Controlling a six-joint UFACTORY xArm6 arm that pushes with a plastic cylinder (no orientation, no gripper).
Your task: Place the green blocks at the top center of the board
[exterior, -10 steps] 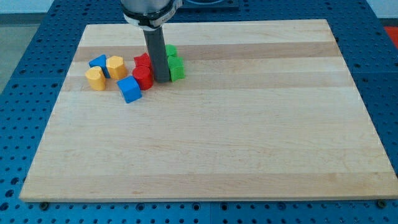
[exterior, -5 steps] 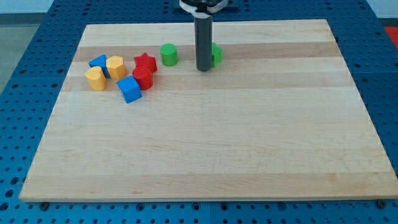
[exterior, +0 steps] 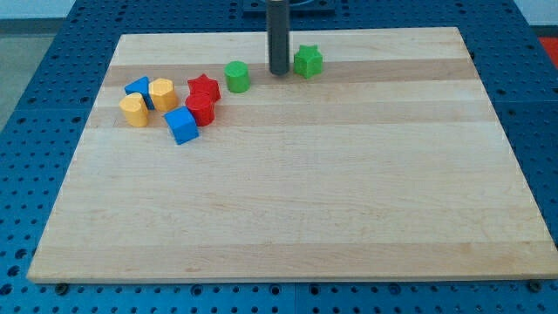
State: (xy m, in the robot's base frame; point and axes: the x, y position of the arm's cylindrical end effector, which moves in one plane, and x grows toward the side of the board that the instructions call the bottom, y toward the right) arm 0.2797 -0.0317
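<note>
A green star block [exterior: 307, 61] lies near the top centre of the wooden board [exterior: 296, 218]. A green cylinder block [exterior: 236, 76] lies to its left, a little lower. My tip [exterior: 279, 71] stands between the two green blocks, just left of the star and apart from the cylinder.
At the upper left sit a red star [exterior: 203, 87], a red cylinder [exterior: 200, 108], a blue cube [exterior: 182, 126], a blue triangular block [exterior: 137, 88] and two yellow blocks [exterior: 162, 92] [exterior: 133, 110], close together.
My tip moved right and up from the red blocks. The green star went right and up with it; the green cylinder was left behind, apart from the red blocks.
</note>
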